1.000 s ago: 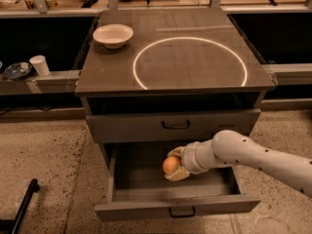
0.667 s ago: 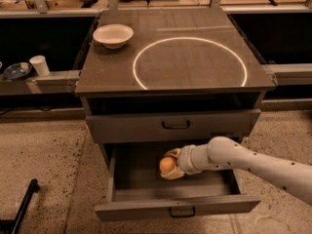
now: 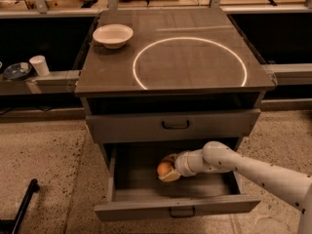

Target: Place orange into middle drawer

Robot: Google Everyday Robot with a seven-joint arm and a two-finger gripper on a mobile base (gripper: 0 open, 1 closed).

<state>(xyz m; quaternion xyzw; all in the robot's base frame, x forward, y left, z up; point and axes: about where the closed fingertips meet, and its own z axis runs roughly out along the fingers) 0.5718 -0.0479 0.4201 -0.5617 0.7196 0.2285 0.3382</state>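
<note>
Gripper inside open middle drawer, fingers closed round orange, near drawer's middle; cannot tell if orange touches floor. Arm reaches in from right. Just above hand: closed upper drawer. Well above, on cabinet top: bowl up-left, light ring. Far up-left of hand: cup, dark dish on ledge

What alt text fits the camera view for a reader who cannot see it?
The gripper holds the orange over the inside of the pulled-out middle drawer, with the white arm reaching in from the right. The drawer above is closed, and a white bowl sits near the cabinet top's back left corner.
</note>
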